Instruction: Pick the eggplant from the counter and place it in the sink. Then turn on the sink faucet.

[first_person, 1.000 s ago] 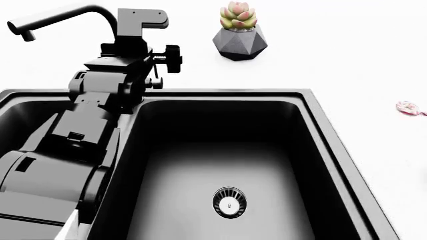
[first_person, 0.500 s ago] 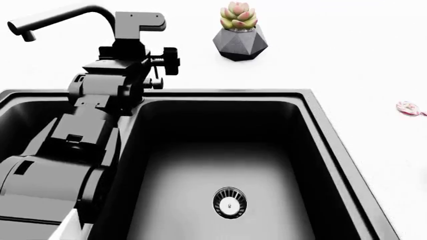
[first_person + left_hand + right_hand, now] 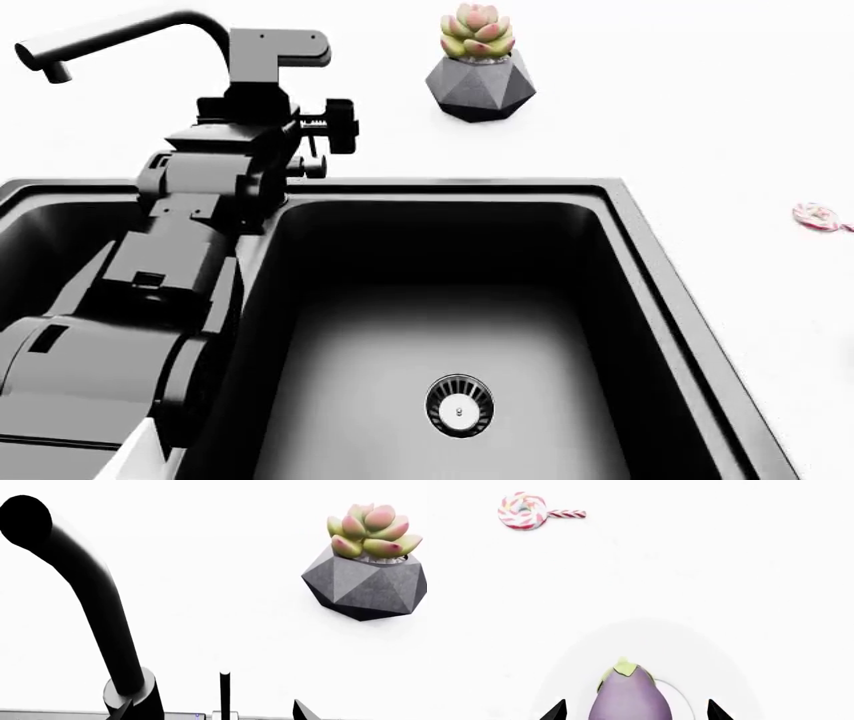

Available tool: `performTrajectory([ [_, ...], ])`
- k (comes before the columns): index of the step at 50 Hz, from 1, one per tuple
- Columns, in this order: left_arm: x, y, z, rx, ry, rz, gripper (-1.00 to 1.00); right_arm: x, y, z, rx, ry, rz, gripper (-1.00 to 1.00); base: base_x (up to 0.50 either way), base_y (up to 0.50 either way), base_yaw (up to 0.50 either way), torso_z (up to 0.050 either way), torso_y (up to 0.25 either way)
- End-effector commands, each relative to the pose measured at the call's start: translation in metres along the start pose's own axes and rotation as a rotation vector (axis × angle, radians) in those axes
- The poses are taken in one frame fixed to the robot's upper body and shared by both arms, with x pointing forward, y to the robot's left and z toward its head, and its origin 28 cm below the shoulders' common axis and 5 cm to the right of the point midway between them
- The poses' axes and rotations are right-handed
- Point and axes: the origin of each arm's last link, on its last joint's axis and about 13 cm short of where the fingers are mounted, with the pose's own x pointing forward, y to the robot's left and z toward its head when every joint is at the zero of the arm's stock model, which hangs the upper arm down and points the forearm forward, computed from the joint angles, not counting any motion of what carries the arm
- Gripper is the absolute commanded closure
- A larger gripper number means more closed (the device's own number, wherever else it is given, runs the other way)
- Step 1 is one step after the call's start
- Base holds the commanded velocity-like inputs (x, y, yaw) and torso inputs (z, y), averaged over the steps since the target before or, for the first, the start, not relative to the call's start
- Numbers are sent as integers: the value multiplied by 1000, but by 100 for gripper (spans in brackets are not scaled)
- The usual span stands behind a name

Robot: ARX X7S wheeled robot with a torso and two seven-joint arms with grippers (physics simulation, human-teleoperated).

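Nearest the right wrist camera, the right pincer point(image 3: 635, 714) stands open, its two dark fingertips point(image 3: 556, 712) showing on either side of the eggplant point(image 3: 629, 697), which lies between them on a white plate with its green cap pointing away from the camera. Whether the tips touch the skin cannot be told; a gap shows on each side. The eggplant looks smooth, rounded and firm, probably light and a little slippery, so the sensible hold is across its widest middle, not near the tapering cap, with the fingers set low enough that it cannot squirt out. Farther off on the white bench lies a pink-and-white candy point(image 3: 524, 511), well apart from the eggplant. In the head view the sink point(image 3: 627, 250) is close below, its basin bare but for the drain strainer point(image 3: 458, 405), so the eggplant is not yet in it. The left arm reaches across the sink's rim toward the sink faucet point(image 3: 93, 600), whose thin lever point(image 3: 225, 692) rises just beside the neck; the left pincer point(image 3: 210, 711) shows only two tips set apart, so it reads as open and holds nothing. Beyond the faucet stands a potted succulent point(image 3: 478, 65).
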Motion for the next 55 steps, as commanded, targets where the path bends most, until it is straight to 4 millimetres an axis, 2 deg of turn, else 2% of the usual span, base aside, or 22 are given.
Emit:
performTrajectory([
  [1,0,-7,-1,7,-1,-25,-100,7,6,-3,7,-5,33,-100,0,0,0,0,0],
  [31,1,-6,-8,8,11,-19,-100,23,9,-18,-34,55,48,-100,0,0,0,0,0],
  [32,1,-6,-8,8,11,-18,-100,22,9,-18,-34,42,35,100,0,0,0,0,0],
  [37,1,-6,-8,8,11,-18,-100,22,9,-18,-34,42,35,100,0,0,0,0,0],
  [45,1,-6,-6,7,7,-21,-100,10,5,-8,-19,-21,30,100,0,0,0,0,0],
  [46,1,-6,-6,8,7,-20,-100,-5,2,0,-21,-75,61,100,0,0,0,0,0],
  [48,1,-6,-5,8,7,-21,-100,-14,1,5,-16,-103,73,100,0,0,0,0,0],
  [55,1,-6,-5,8,7,-21,-100,-14,1,5,-16,-103,73,100,0,0,0,0,0],
])
